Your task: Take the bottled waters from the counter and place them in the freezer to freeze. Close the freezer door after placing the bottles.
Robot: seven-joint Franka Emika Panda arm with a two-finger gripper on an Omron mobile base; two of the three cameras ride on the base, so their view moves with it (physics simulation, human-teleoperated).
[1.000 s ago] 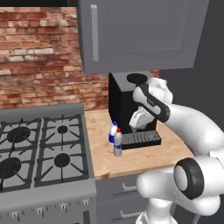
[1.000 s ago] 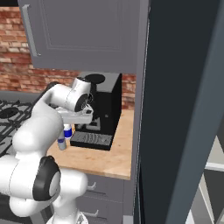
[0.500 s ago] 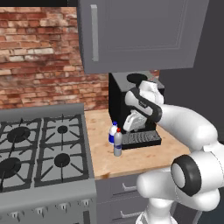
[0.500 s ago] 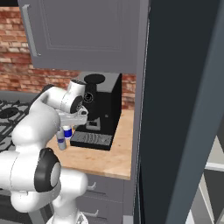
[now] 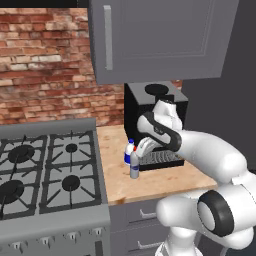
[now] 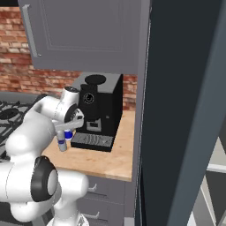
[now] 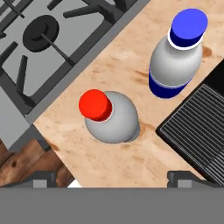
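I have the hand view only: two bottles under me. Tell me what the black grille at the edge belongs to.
Observer: It is the drip tray of a black coffee machine standing on the counter.
Operator: Say what is on the far side of that machine.
Observer: The tall dark freezer, right beside the counter.
Operator: Report the gripper.
Observer: The gripper is open, above the red-capped bottle; the blue-capped bottle stands behind it, next to the machine.
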